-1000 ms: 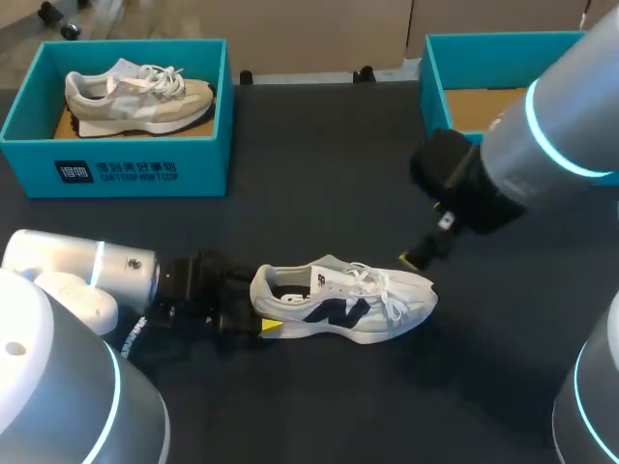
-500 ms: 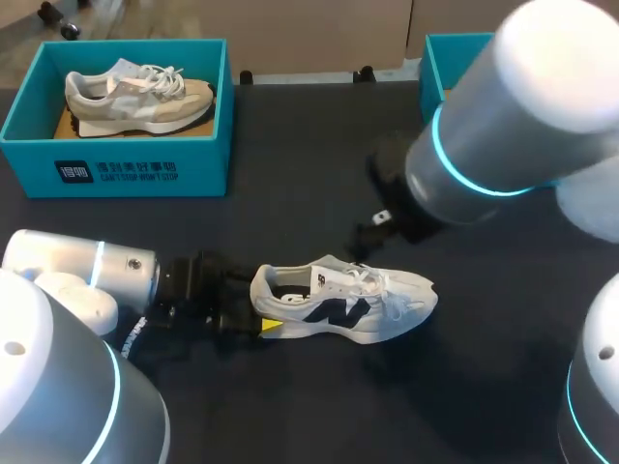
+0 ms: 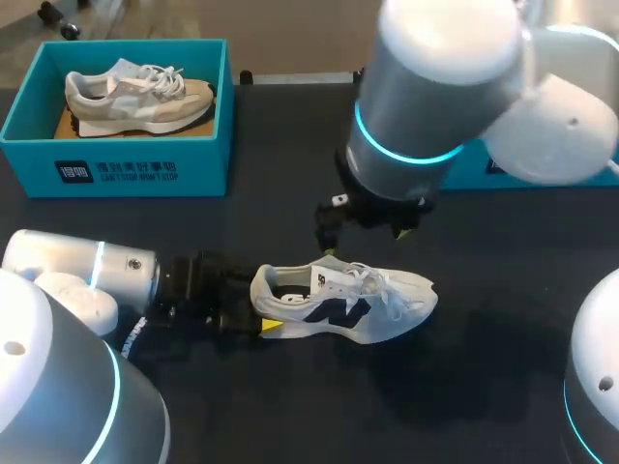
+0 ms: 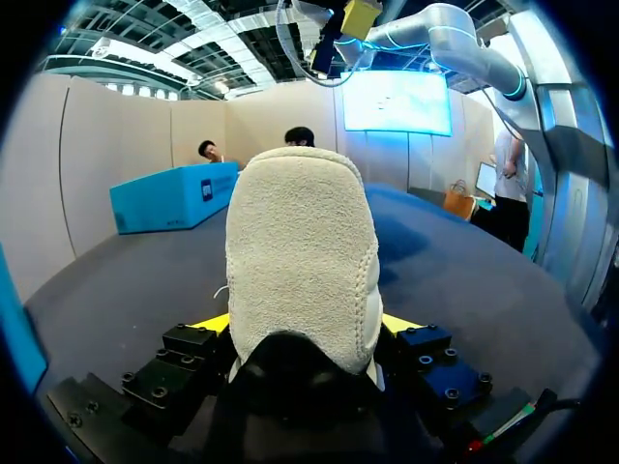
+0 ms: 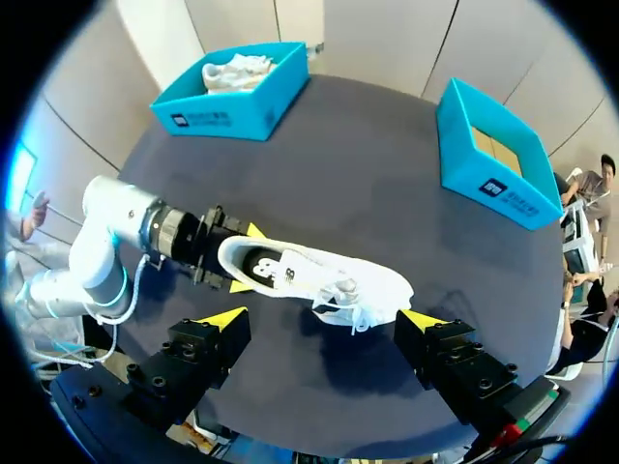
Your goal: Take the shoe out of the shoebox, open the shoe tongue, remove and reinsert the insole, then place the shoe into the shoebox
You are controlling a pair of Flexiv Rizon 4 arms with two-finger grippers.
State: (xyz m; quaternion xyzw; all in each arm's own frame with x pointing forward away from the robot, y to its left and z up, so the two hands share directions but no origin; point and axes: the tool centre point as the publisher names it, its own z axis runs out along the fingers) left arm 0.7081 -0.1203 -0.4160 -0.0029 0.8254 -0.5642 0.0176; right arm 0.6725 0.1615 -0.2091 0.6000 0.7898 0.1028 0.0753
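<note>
A white shoe [image 3: 348, 304] with a dark side logo lies on its sole on the black table, toe pointing right. My left gripper [image 3: 261, 307] is shut on its heel, one yellow tip on each side. The left wrist view shows the suede heel [image 4: 300, 242] filling the space in the left gripper [image 4: 306, 324]. My right gripper [image 3: 365, 232] hangs above the laces, pointing down, open and holding nothing. From the right wrist, the shoe [image 5: 309, 275] lies below and ahead of the right gripper [image 5: 324, 319].
A teal shoebox [image 3: 116, 159] at the back left holds a beige shoe [image 3: 135, 97]. A second teal shoebox [image 5: 503, 155] at the back right has a bare cardboard floor; in the head view my right arm hides most of it.
My right arm has swung left from the right side of the table to above the shoe. The left arm and the shoe have not moved.
</note>
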